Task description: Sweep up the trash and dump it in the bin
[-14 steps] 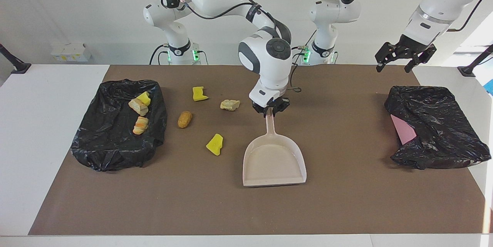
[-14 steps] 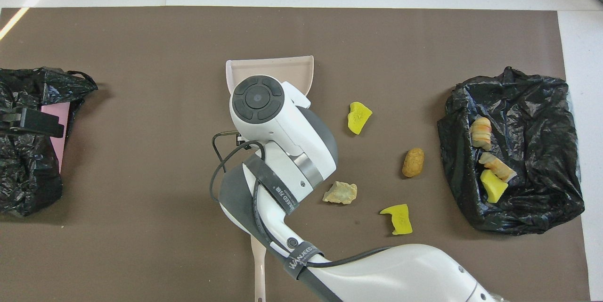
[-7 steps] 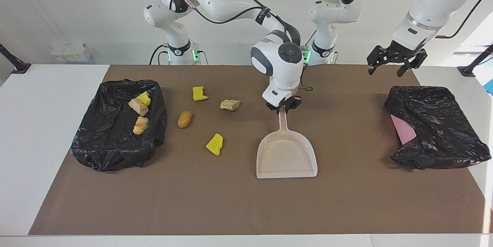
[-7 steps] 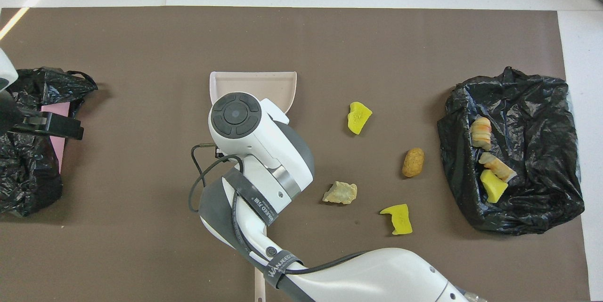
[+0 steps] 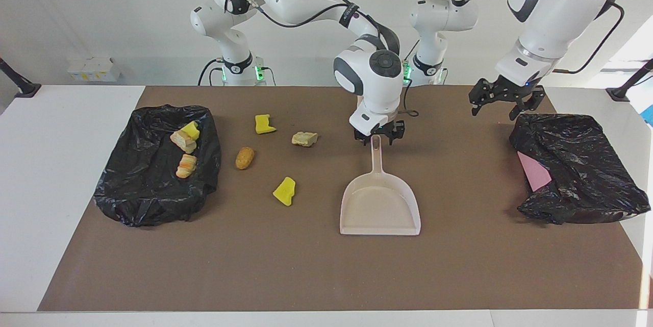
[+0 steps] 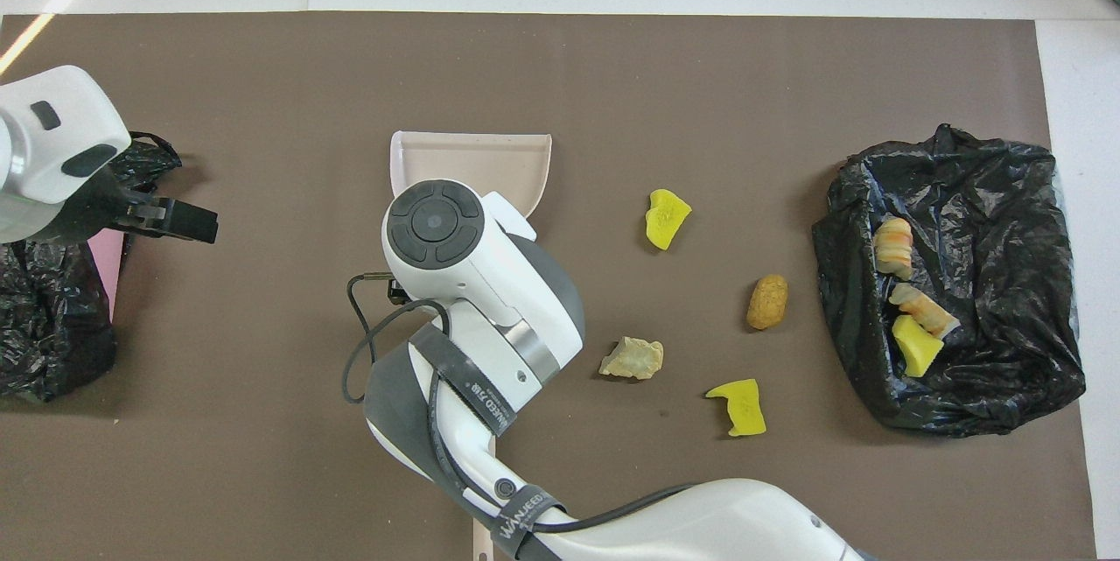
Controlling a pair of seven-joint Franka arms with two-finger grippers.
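Observation:
A beige dustpan (image 5: 380, 204) lies flat on the brown mat mid-table, also seen from overhead (image 6: 472, 158). My right gripper (image 5: 377, 134) is at the tip of its handle, fingers open on either side. Loose trash lies between the dustpan and the bin: two yellow chunks (image 5: 265, 124) (image 5: 284, 191), a tan lump (image 5: 304, 139) and a brown piece (image 5: 245, 158). The black-bagged bin (image 5: 153, 189) at the right arm's end holds a yellow chunk (image 5: 191, 129), a tan piece (image 5: 182, 141) and an orange-striped piece (image 5: 186, 166). My left gripper (image 5: 505, 101) hangs open and empty.
A second black bag (image 5: 576, 174) with a pink sheet (image 5: 533, 173) in it lies at the left arm's end; the left gripper is in the air beside it. The right arm's wrist covers the dustpan's handle in the overhead view. Part of a brush's beige handle shows below the right arm in that view.
The right gripper slid the dustpan toward the left arm's end, set it down, then began opening to release the handle. The left gripper came down and inward toward the mat's middle.

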